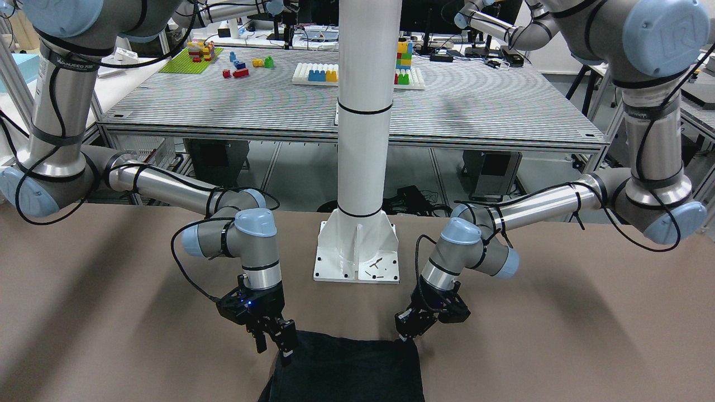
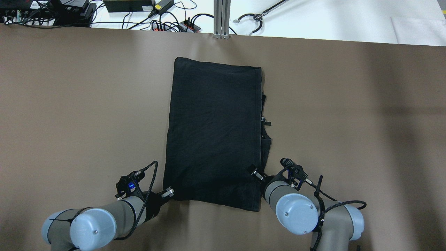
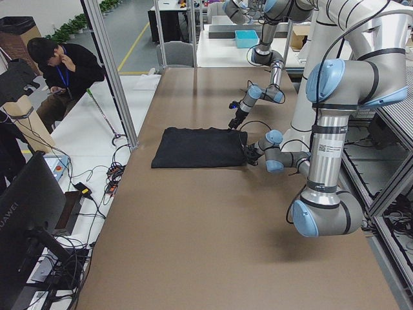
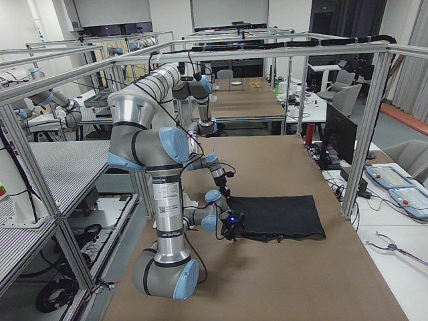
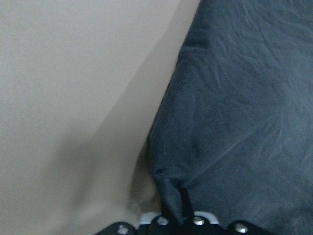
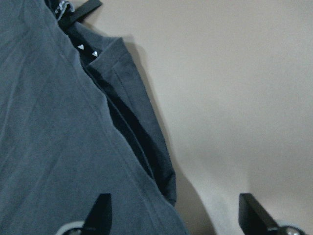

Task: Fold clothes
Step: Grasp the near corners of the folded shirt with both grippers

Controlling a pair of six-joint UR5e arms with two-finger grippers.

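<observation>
The cloth [image 2: 212,132] lies flat on the worktop [image 2: 69,104], seemingly folded once; another fold looks due. Left claw [image 2: 168,192] pinches its 7 o'clock corner, right claw [image 2: 256,172] spread astride the 5 o'clock edge

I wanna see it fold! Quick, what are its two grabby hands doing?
Left gripper: closed, pinching a corner of the black cloth.
Right gripper: open at the cloth's edge, holding nothing.

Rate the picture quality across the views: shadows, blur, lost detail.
Overhead exterior: the black cloth reads almost flat black, creases faint; a broad soft shadow darkens the table at right. Left wrist-mounted: soft, grainy, cloth washed to blue-grey. Right wrist-mounted: equally soft, fingers of the right gripper mere dark blurs. Exterior front-facing: sharp, diffuse shadows fanning over the table.
</observation>
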